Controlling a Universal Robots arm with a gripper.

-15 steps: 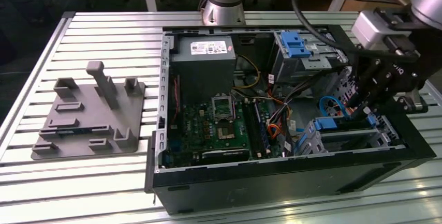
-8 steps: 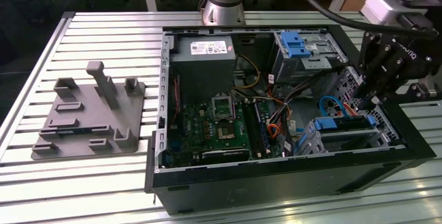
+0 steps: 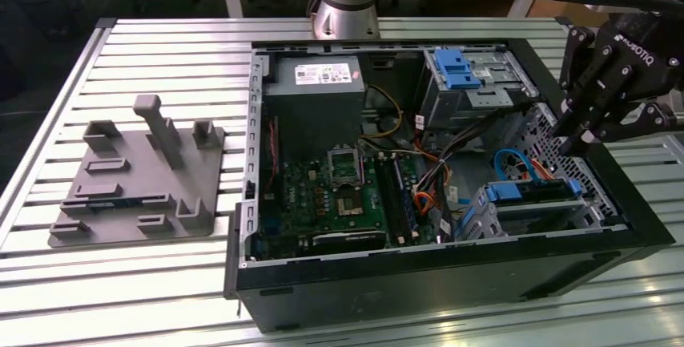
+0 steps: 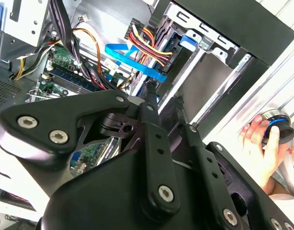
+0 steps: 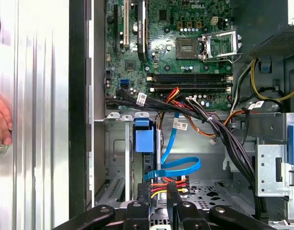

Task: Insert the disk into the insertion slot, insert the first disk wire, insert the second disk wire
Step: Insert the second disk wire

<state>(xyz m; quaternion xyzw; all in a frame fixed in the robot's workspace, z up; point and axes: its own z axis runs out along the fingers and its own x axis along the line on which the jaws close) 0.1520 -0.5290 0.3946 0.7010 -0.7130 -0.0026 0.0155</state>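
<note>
Disk (image 3: pixel 534 192) seated in insertion slot (image 3: pixel 540 211) | hand (image 3: pixel 572 140) just above | grip unclear

I see a slatted aluminium table (image 3: pixel 160 50) carrying the open black computer case (image 3: pixel 428 271). A grey plastic fixture plate (image 3: pixel 134 183) lies on the slats, well apart toward the exterior view's left.

Exterior view: high, oblique, over open computer case (image 3: pixel 428 163). Both wrist views: close, facing case interior.
</note>
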